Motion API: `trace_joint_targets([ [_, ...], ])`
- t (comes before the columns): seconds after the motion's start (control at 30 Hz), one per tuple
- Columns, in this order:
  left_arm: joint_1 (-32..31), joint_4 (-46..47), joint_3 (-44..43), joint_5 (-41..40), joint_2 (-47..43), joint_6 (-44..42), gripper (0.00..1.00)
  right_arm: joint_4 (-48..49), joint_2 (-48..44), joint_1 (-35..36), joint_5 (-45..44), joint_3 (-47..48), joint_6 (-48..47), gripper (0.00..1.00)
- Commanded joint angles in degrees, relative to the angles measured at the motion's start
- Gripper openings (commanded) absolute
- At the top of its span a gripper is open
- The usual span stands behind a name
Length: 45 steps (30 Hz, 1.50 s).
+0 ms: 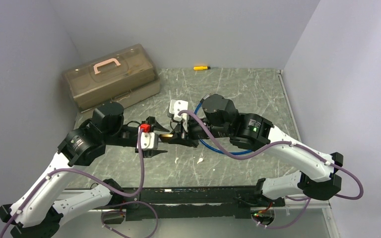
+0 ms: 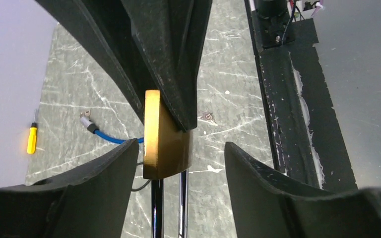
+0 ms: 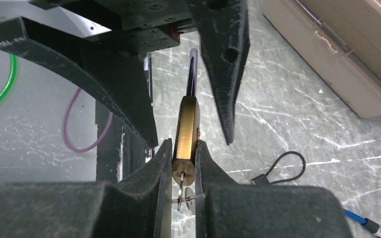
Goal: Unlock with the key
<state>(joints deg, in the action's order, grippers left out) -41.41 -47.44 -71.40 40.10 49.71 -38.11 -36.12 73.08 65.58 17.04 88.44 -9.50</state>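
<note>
Grey-green, scratched tabletop (image 1: 238, 94) carries a translucent brown toolbox (image 1: 111, 77) at the upper left of the overhead frame. It lies well apart from the work, which is done in mid-air at the centre.

The right end effector (image 3: 183, 148) is clenched on the brass padlock (image 3: 186, 131). The body is gripped by its flat faces near the keyhole end, so that the lock is kept off the tabletop and both ends are left reachable. The left end effector (image 2: 181, 148) is released. Its fingers are spread either side of the steel shackle (image 3: 193, 72) without touching it, probably so that the lock can be braced or the shackle drawn out.

A small key (image 3: 180, 188) with a thin ring is seen at the lower centre of the right wrist frame. It appears seated in the keyhole, though how deeply cannot be told. The turn is judged not yet made, since the shackle looks closed.

A blue cable (image 1: 218, 148) lies below the right wrist, and a yellow screwdriver (image 1: 201, 67) at the top centre, neither needed.
</note>
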Motion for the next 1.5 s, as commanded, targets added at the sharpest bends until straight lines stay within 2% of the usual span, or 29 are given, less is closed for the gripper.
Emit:
trace_joint_targets([
  [0.0, 0.21, 0.1, -2.1, 5.06, -0.57, 0.93, 0.64, 4.97, -1.44, 0.19, -0.03, 3.84, -1.33, 0.0],
  [0.1, 0.31, 0.12, -1.15, 5.13, -0.89, 0.91, 0.49, 5.21, -1.26, 0.33, 0.14, 4.25, -1.15, 0.0],
  [0.17, 0.29, 0.69, -0.47, 4.4, -1.01, 1.59, 0.27, 5.24, -1.06, 0.71, 0.19, 4.57, -1.18, 0.0],
  [0.2, 0.41, 1.41, 0.02, 3.83, -1.14, 2.31, 0.21, 5.31, -0.9, 0.93, 0.1, 4.65, -1.22, 0.0],
  [0.37, 0.44, 3.34, 2.03, 5.93, -1.04, 5.71, 0.29, 5.98, 0.07, 2.38, -0.24, 5.11, -1.31, 0.0],
  [0.47, 0.45, 4.33, 2.83, 7.4, -0.8, 7.56, 0.25, 7.36, 0.28, 2.95, -0.08, 4.52, -0.91, 0.0],
  [0.5, 0.47, 4.86, 3.06, 7.83, -0.84, 8.25, 0.21, 7.45, 0.43, 3.02, 0.06, 4.51, -0.62, 0.0],
  [0.6, 0.52, 6.4, 3.23, 6.64, -1.08, 10.64, 0.0, 6.63, -0.05, 2.89, -0.84, 5.68, 0.02, 0.31],
  [0.63, 0.61, 6.51, 3.05, 6.16, -1.17, 10.98, 0.0, 6.37, -0.83, 2.94, -2.08, 5.81, -0.07, 0.36],
  [0.73, 0.73, 6.63, 2.87, 5.6, -1.75, 11.59, 0.0, 6.15, -4.01, 2.14, -5.41, 5.23, 0.22, 0.45],
  [0.8, 0.72, 7.15, 2.97, 4.83, -1.88, 12.59, 0.0, 6.28, -6.27, 0.99, -5.73, 3.89, 1.77, 0.46],
  [0.87, 0.73, 7.18, 2.83, 3.97, -1.96, 12.98, 0.0, 5.01, -7.46, -1.0, -4.41, 3.39, 4.18, 0.43],
  [1.0, 0.84, 7.78, 2.01, 2.3, -2.16, 14.2, 0.0, 4.36, -9.95, -3.17, -6.7, -1.1, 6.92, 0.26],
  [1.07, 0.76, 8.26, 1.45, 1.78, -2.33, 15.28, 0.0, 5.83, -11.94, -3.27, -11.23, -4.2, 8.03, 0.22],
  [1.2, 0.85, 12.95, 1.49, -2.78, -2.68, 21.25, 0.0, 5.33, -11.85, -3.22, -30.1, -5.56, 13.5, 0.0],
  [1.3, 1.11, 16.27, 0.91, -6.71, -1.81, 26.57, 0.0, 6.28, -10.6, -3.14, -35.69, -7.23, 14.77, 0.0],
  [1.47, 1.17, 18.47, -0.76, -9.39, -0.35, 30.7, 0.0, 6.87, -6.47, -1.3, -44.69, -6.48, 15.79, 0.0],
])
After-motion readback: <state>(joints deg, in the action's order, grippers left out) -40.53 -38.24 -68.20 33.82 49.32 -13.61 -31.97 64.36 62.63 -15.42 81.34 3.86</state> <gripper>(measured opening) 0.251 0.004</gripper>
